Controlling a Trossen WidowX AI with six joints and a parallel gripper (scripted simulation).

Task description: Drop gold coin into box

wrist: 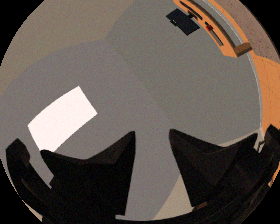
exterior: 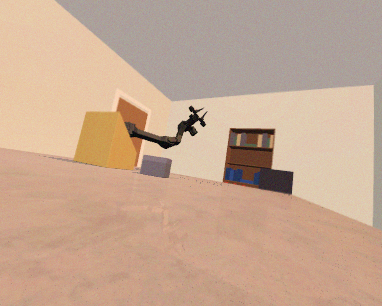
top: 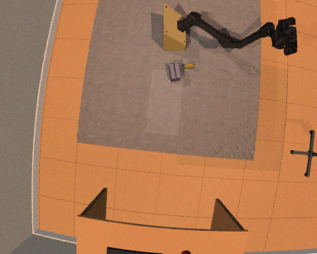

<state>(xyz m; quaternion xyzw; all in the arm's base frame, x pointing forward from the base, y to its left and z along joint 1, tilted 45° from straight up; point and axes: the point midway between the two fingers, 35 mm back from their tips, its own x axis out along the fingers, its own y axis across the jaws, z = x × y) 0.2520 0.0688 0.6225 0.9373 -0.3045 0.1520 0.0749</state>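
The gold coin [top: 189,65] shows small in the top view, at the right side of the grey box. Little of its dark-green holder can be made out. The closed grey box [top: 174,71] [exterior: 156,166] stands on the grey floor area; a dark slot line runs along its lid. My gripper [top: 292,36] [exterior: 205,110] [wrist: 152,134] is raised high, far to the right of the coin and box. Its fingers are partly open with nothing between them. The wrist view shows neither coin nor box. In the exterior view the coin and holder are not visible.
A yellow block [top: 173,35] [exterior: 99,140] stands beside the arm's base, close to the grey box. A bookshelf [exterior: 250,157] and a dark box-like shape [exterior: 277,181] stand behind in the exterior view. A desk [top: 163,238] is at the bottom of the top view.
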